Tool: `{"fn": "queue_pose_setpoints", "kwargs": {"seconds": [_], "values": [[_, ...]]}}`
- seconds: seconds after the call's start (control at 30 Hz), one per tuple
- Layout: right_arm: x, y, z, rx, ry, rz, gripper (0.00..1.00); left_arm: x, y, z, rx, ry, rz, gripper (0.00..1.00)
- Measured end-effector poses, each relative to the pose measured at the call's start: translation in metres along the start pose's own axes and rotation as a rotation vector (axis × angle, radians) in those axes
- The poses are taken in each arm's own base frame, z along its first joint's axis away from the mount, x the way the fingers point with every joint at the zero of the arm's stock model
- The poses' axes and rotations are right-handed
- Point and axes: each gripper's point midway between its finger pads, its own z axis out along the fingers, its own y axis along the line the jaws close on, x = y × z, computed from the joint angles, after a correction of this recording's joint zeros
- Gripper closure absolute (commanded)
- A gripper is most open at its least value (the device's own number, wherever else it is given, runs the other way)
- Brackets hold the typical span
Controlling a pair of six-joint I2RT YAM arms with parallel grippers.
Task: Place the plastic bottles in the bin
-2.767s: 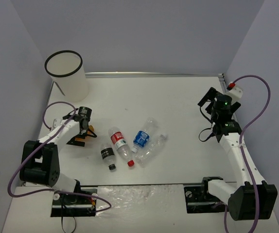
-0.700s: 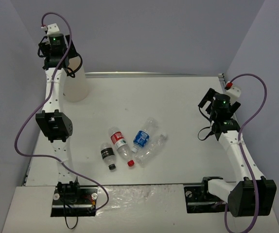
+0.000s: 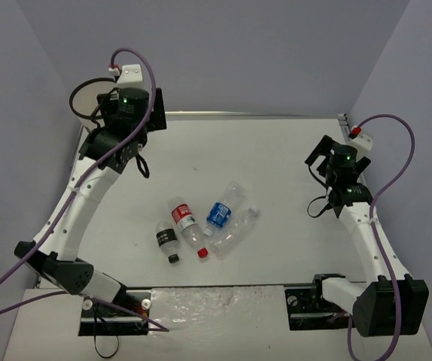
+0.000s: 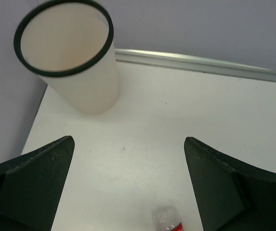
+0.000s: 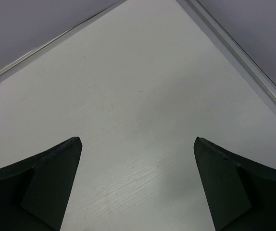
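White arms with black joints, purple cables, green lights.

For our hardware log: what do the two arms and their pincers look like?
The left arm and right arm have white links with black joints, a looping purple cable and a green wrist light. Their pincer fingers are dark wedges.

surface: flat white table | far-left corner: tall white cylindrical bin with black rim, upright | centre-front, lying clustered: black-capped black-labelled bottle; red-capped red-labelled bottle; blue-labelled clear bottle; plain clear bottle
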Motion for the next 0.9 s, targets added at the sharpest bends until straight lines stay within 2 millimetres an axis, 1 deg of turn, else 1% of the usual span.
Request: {"fn": "queue_pose_setpoints", "kwargs": {"seconds": [0.1,0.2,0.27,0.37,0.43,0.5,0.57,0.67,0.77,0.9], "values": [[-0.002,0.002,0.000,-0.001,-0.002,0.020,0.00,0.035,0.006,-0.007,-0.033,0.049,-0.025,0.03],[-0.009,0.006,-0.002,-0.010,-0.013,0.048,0.00,0.081,0.011,-0.012,-0.061,0.143,-0.042,0.03],[-0.012,0.007,-0.002,-0.012,-0.020,0.061,0.00,0.108,0.012,-0.015,-0.076,0.204,-0.064,0.03],[-0.014,0.008,-0.002,-0.013,-0.022,0.073,0.00,0.156,0.016,-0.023,-0.109,0.319,-0.059,0.03],[-0.022,0.013,-0.003,-0.024,-0.031,0.086,0.00,0.188,0.015,-0.032,-0.121,0.399,-0.022,0.03],[-0.032,0.019,-0.004,-0.038,-0.049,0.100,0.00,0.214,0.015,-0.041,-0.130,0.468,0.016,0.03],[-0.043,0.025,-0.006,-0.054,-0.066,0.116,0.00,0.236,0.010,-0.049,-0.125,0.520,0.037,0.03],[-0.052,0.030,-0.008,-0.065,-0.085,0.138,0.00,0.272,0.010,-0.058,-0.127,0.597,0.059,0.03],[-0.053,0.032,-0.005,-0.071,-0.080,0.150,0.00,0.305,0.014,-0.064,-0.134,0.668,0.062,0.03],[-0.051,0.040,0.004,-0.079,-0.059,0.154,0.00,0.335,0.006,-0.066,-0.071,0.713,-0.001,0.03]]}}
